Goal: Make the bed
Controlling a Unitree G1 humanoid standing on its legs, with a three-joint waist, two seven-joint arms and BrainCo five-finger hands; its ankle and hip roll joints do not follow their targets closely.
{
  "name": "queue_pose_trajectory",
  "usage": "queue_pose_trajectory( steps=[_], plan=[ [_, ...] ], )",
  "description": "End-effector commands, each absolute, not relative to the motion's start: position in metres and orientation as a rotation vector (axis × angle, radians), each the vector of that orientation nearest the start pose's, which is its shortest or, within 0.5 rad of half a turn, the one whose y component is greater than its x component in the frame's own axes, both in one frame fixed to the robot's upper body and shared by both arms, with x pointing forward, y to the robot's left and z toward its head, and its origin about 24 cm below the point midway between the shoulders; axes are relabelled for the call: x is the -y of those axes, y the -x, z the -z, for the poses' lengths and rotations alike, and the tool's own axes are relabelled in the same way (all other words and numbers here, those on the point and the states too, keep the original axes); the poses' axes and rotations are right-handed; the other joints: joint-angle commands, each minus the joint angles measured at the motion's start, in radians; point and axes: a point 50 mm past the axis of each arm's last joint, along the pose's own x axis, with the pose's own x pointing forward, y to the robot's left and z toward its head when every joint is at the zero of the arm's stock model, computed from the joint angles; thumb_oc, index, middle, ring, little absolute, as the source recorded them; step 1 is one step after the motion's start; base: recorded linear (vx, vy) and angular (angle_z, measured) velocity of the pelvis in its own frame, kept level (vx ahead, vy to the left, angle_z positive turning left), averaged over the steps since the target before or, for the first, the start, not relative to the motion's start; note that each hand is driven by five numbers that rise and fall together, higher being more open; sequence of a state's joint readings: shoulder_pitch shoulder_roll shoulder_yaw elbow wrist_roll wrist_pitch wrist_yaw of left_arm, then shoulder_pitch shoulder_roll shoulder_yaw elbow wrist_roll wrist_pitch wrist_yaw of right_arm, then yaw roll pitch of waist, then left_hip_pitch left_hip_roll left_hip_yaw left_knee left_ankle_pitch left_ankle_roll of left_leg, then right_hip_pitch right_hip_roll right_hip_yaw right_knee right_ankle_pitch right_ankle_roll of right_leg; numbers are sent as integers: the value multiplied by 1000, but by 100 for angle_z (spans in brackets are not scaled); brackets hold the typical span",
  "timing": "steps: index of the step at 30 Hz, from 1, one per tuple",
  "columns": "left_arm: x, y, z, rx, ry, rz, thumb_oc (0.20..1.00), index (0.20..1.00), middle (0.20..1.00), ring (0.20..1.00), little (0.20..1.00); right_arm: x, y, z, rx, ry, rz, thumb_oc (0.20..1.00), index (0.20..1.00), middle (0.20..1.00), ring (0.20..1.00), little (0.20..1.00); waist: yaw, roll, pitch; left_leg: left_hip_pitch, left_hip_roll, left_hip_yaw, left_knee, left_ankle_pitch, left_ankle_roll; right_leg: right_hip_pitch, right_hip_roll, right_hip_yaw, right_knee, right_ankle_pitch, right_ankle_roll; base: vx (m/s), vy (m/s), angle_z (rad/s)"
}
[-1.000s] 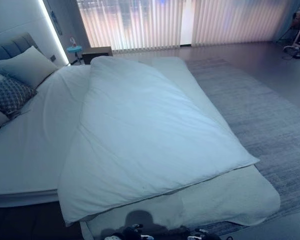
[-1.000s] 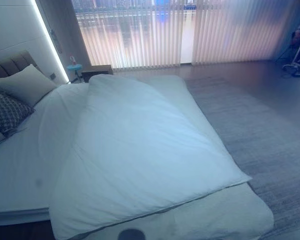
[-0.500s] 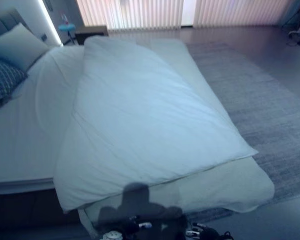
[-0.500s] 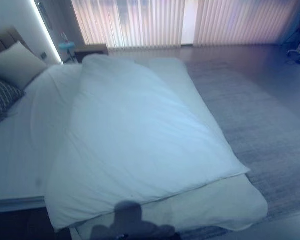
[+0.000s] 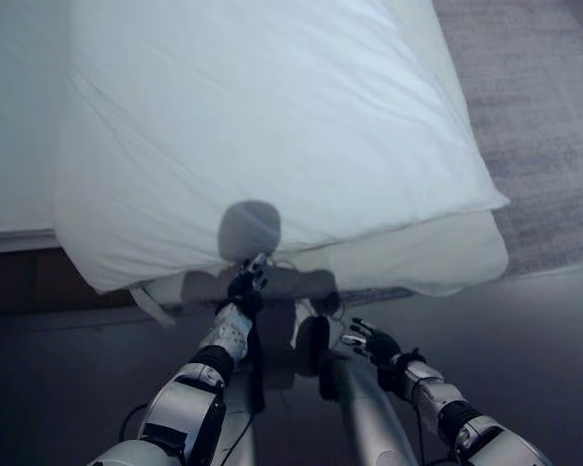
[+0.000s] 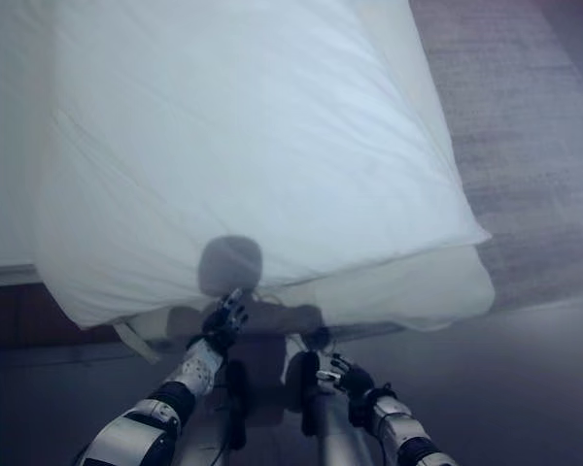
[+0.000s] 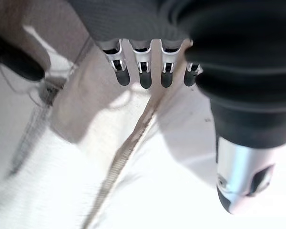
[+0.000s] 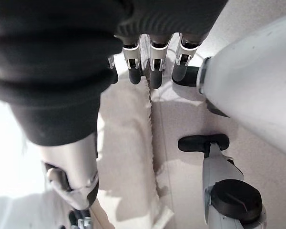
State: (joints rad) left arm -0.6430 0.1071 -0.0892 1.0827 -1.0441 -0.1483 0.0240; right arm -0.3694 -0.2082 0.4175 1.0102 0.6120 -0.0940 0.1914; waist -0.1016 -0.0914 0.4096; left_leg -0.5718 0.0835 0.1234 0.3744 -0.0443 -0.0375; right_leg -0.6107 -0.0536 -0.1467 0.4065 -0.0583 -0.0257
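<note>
The duvet lies on the bed, white and puffy, and it covers the side of the bed that is near the rug. Its near edge hangs a little over the long side of the mattress, just above my hands. My left hand reaches up close to this edge, the fingers straight and slightly apart, holding nothing. My right hand is lower and further from the bed, above the floor; its fingers are relaxed and spread, also empty.
</note>
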Motion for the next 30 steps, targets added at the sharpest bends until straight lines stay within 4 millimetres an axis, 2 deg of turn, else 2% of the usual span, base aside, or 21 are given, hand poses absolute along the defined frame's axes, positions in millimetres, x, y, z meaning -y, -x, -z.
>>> queue_pose_trajectory(
  steps=[1, 7, 19, 25, 30],
  plan=[
    [-140, -352, -13, -230, 905, -221, 1000, 1000, 1000, 1000, 1000, 143, -257, 73, -546, -222, -281, 1000, 1000, 1000, 1000, 1000, -15, 17, -85, -119, 40, -14, 64, 0, -35, -57, -37, 4, -17, 36, 130, -34, 8, -9],
    [-144, -369, -44, -120, 1024, -251, 1000, 1000, 1000, 1000, 1000, 139, -261, 66, -502, -236, -289, 1000, 1000, 1000, 1000, 1000, -30, 20, -85, -194, 44, -19, 96, -10, -39, -130, -42, 0, 6, 30, 128, -11, 4, -2],
    [-177, -389, -81, 18, 1188, -369, 1000, 1000, 1000, 1000, 1000, 126, -256, 60, -470, -223, -363, 1000, 1000, 1000, 1000, 1000, -59, 9, -100, -253, 52, -12, 101, -8, -48, -199, -37, 20, 5, 40, 125, -1, -4, -4],
    [-179, -395, -97, 43, 1227, -423, 1000, 1000, 1000, 1000, 1000, 131, -257, 60, -472, -217, -337, 1000, 1000, 1000, 1000, 1000, -65, 15, -101, -268, 57, -12, 99, -3, -51, -218, -39, 23, 6, 44, 127, -3, -6, -3],
    [-178, -403, -123, 103, 1244, -396, 1000, 1000, 1000, 1000, 1000, 133, -256, 61, -472, -205, -334, 1000, 1000, 1000, 1000, 1000, -69, 22, -106, -279, 59, -10, 96, 1, -53, -231, -39, 26, 4, 45, 128, 0, 0, 0]
  ],
)
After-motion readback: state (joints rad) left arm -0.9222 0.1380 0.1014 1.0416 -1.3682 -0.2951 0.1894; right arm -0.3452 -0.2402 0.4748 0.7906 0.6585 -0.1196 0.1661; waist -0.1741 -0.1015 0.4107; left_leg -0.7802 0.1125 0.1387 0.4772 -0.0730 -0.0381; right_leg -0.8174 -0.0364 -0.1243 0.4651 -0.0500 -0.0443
